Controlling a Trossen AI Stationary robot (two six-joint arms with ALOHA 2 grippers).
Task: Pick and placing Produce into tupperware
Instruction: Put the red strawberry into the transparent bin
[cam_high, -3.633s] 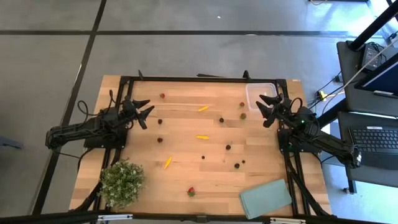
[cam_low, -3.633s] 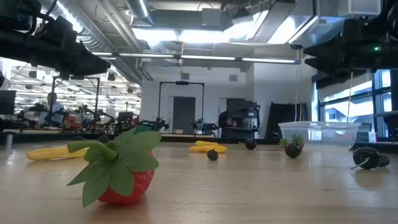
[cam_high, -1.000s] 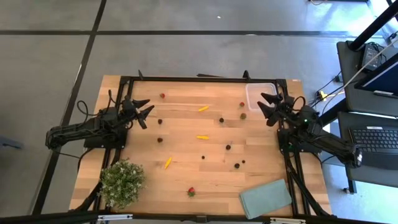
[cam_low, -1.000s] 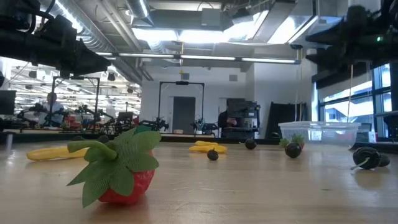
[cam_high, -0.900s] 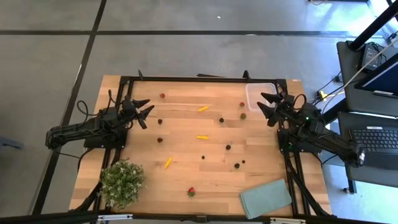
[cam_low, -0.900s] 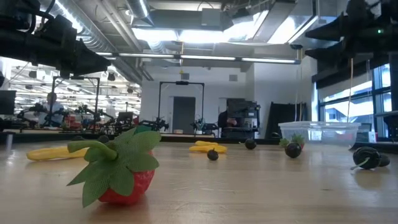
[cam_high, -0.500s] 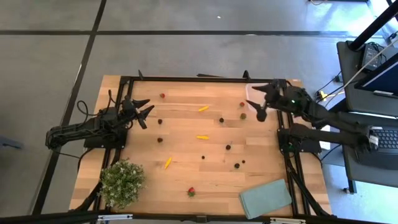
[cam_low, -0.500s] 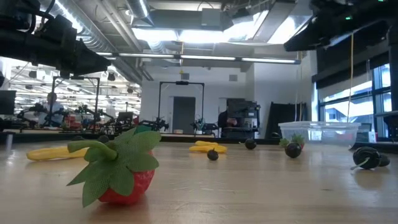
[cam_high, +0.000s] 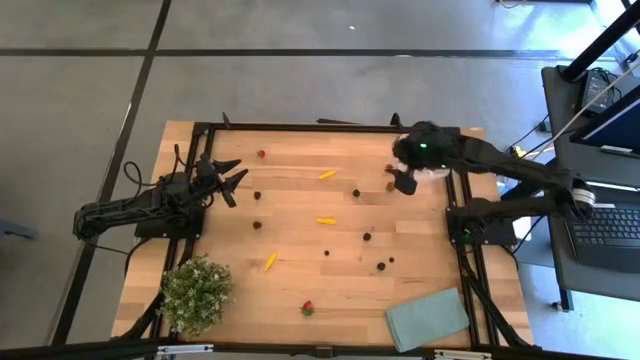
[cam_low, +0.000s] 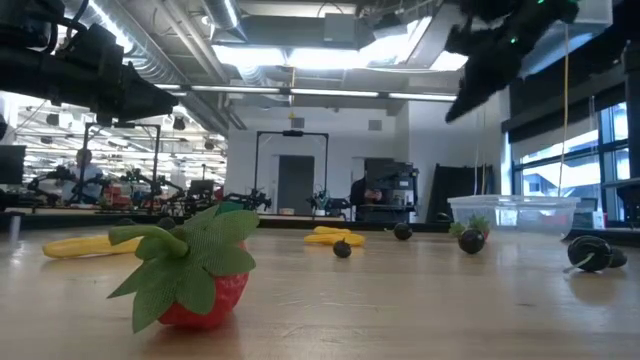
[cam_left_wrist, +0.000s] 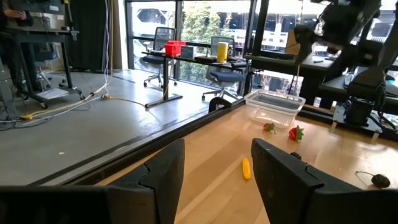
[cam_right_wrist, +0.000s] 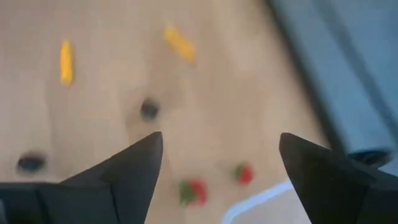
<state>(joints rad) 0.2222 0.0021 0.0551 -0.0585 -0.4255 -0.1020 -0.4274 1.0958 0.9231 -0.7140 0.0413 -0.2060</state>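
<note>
I see the table (cam_high: 300, 240) with essentially all the produce loose on the wood; I'd call the task barely started, nothing clearly in the tub yet.

Plant (cam_high: 196, 293) sits at the near left corner, grey-green mat (cam_high: 428, 319) at the near right; neither is part of the job.

Tub (cam_high: 418, 152) is at the far right corner, mostly under my right arm in the high view; the low and left wrist views show it clear-walled and, as far as I can tell, empty.

Right gripper (cam_high: 404, 181) is raised over the table just beside the tub, above the two strawberries (cam_high: 390, 177) lying next to it; fingers spread wide, holding nothing; my guess is one of those berries is the first pick.

Left gripper (cam_high: 229, 176) is parked over the left edge, fingers apart, empty.

Still to collect: three yellow slivers (cam_high: 327, 174), (cam_high: 325, 220), (cam_high: 269, 261); the strawberries by the tub, one at the far edge (cam_high: 261, 154) and one near the front (cam_high: 307, 308); dark berries (cam_high: 367, 237) scattered mid-table, some too small to count surely.
</note>
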